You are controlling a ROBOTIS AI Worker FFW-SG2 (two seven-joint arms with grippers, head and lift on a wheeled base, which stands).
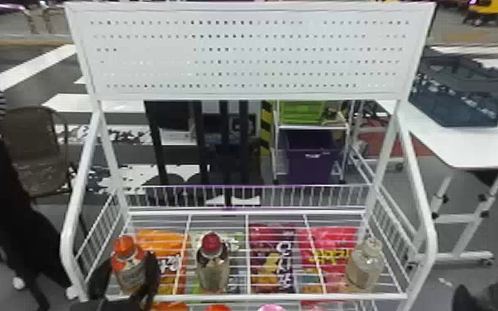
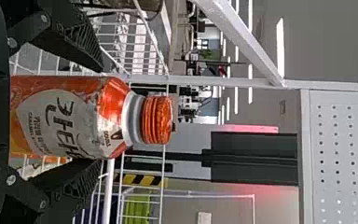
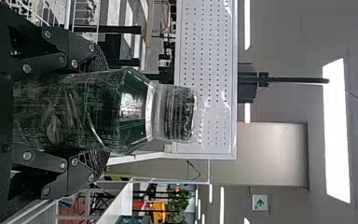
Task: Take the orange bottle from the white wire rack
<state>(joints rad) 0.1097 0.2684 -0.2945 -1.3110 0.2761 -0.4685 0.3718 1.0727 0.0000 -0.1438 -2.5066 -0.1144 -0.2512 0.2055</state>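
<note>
At the left front of the white wire rack [image 1: 235, 296] stands the orange bottle [image 1: 130, 266]. My left gripper [image 1: 127, 285] is open around it, one finger on each side. In the left wrist view, the left gripper [image 2: 98, 115] has its fingertips beside the upper body of the orange bottle [image 2: 65, 116], below the orange cap; slim gaps show along its sides. My right gripper [image 1: 494, 294] is at the bottom right corner, outside the rack. In the right wrist view, the right gripper [image 3: 100, 112] is shut on a see-through dark bottle [image 3: 74, 109] with a clear cap.
A red-capped bottle [image 1: 212, 269] and a clear bottle [image 1: 365, 264] stand farther right on the same shelf, with snack bags [image 1: 273, 260] showing under the wires. White side rails [image 1: 79, 194] flank the shelf; a perforated panel [image 1: 248, 53] rises above its back.
</note>
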